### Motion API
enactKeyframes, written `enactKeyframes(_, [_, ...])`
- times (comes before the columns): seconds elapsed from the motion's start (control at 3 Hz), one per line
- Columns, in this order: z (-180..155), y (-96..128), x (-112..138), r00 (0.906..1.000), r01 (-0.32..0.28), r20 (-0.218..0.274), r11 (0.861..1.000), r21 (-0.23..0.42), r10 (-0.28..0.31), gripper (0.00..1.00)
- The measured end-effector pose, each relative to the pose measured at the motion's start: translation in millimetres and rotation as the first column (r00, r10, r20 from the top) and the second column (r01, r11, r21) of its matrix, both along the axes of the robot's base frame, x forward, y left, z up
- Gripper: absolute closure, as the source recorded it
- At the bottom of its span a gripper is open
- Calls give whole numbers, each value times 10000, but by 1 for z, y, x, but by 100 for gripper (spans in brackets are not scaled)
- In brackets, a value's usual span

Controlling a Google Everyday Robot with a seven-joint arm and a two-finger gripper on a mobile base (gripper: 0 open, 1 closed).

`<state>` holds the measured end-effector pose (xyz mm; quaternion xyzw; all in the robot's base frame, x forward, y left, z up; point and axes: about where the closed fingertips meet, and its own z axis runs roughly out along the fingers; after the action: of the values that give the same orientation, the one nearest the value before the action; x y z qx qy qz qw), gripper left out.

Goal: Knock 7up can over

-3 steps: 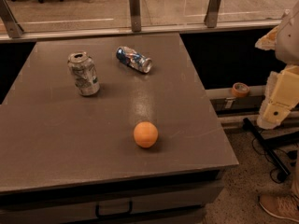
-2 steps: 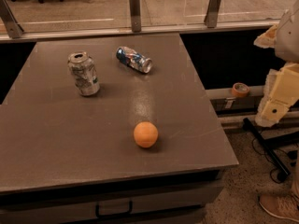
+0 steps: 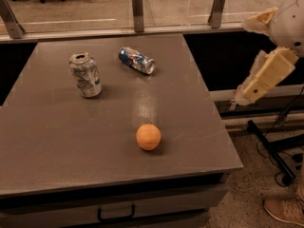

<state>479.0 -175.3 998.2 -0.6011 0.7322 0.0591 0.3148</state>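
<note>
The 7up can stands upright on the back left of the grey table. It is silver-white with green markings, a dented body and a silver top. My gripper is the cream-coloured end of the arm, in the air just off the table's right edge. It is far from the can, well to its right, and touches nothing.
A blue-and-silver can lies on its side at the back middle, right of the 7up can. An orange sits near the table's front middle. A glass barrier with metal posts runs behind the table. A dark stand base is on the floor at right.
My arm at the right has moved a little left and up, closer to the table's right edge. The cans and the orange have not moved.
</note>
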Motion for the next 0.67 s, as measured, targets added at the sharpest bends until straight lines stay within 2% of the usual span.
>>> enactKeyframes(0.33, [5,49,22,9932,-979,834,9700,2225,811,0])
enactKeyframes(0.67, [5,123,31,9794,-1990,1200,8793,4327,1626,0])
